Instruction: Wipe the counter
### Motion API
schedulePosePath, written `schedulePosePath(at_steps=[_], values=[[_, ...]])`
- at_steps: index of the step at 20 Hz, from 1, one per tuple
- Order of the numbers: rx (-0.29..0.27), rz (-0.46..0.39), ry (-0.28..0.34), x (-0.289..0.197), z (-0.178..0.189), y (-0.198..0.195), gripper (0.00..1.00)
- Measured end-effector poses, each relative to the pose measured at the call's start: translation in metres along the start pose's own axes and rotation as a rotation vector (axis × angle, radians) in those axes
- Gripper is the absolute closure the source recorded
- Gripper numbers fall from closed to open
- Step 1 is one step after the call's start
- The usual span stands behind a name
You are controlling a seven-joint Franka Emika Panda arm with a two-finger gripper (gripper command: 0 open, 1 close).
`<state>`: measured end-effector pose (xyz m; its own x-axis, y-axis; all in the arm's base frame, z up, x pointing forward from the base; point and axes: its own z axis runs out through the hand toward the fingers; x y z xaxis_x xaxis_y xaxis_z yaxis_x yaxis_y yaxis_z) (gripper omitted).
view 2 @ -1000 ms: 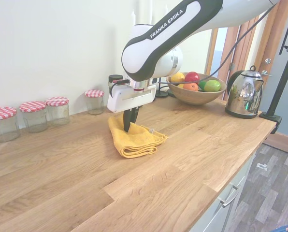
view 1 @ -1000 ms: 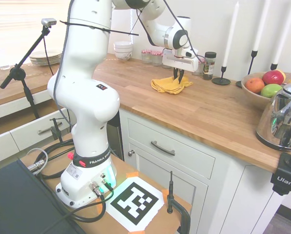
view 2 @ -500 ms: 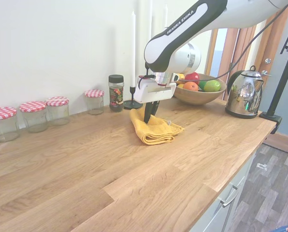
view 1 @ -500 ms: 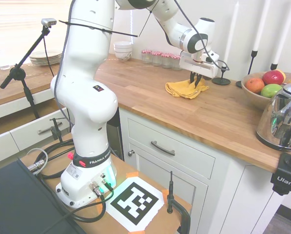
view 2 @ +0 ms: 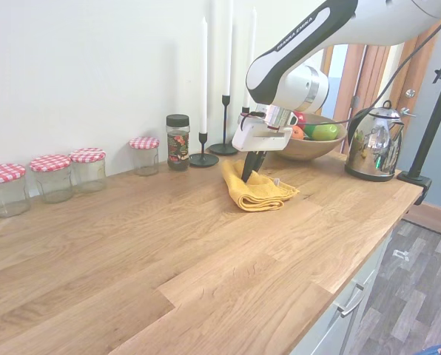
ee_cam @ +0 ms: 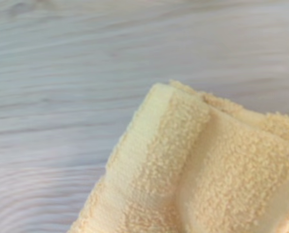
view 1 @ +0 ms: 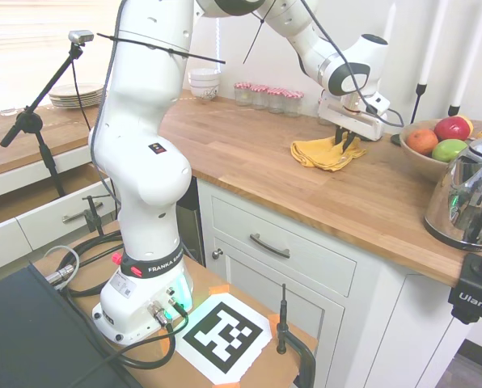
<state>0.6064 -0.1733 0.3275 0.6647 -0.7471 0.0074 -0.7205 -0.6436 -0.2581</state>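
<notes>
The counter (view 1: 241,149) is a long warm-brown wooden top over white cabinets. A folded yellow cloth (view 1: 325,153) lies on it near the fruit bowl. My gripper (view 1: 344,144) points straight down into the cloth's back part, fingers close together and shut on a fold. From the other side, the gripper (view 2: 250,171) stands on the wall-side end of the cloth (view 2: 263,194), which rests flat on the counter (view 2: 169,251). The wrist view shows a terry corner of the cloth (ee_cam: 207,170) over blurred counter (ee_cam: 62,97) grain.
A wooden bowl of fruit (view 2: 309,146) and a chrome kettle (view 2: 374,144) stand just beyond the cloth. Along the wall are candlesticks (view 2: 203,157), a spice jar (view 2: 177,142) and several checked-lid jars (view 2: 87,168). White bowls (view 1: 205,82) sit at the counter's far end.
The gripper has dragged the yellow cloth along the counter from near the spice jar toward the fruit bowl, staying pressed into it the whole way.
</notes>
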Motion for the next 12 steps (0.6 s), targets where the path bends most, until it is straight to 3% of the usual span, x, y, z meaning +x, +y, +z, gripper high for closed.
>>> schedulePosePath(at_steps=[7,12], values=[[0.046,0.049,-0.010,0.025,-0.008,0.045,1.00],[0.059,0.059,-0.014,0.029,-0.009,0.054,1.00]])
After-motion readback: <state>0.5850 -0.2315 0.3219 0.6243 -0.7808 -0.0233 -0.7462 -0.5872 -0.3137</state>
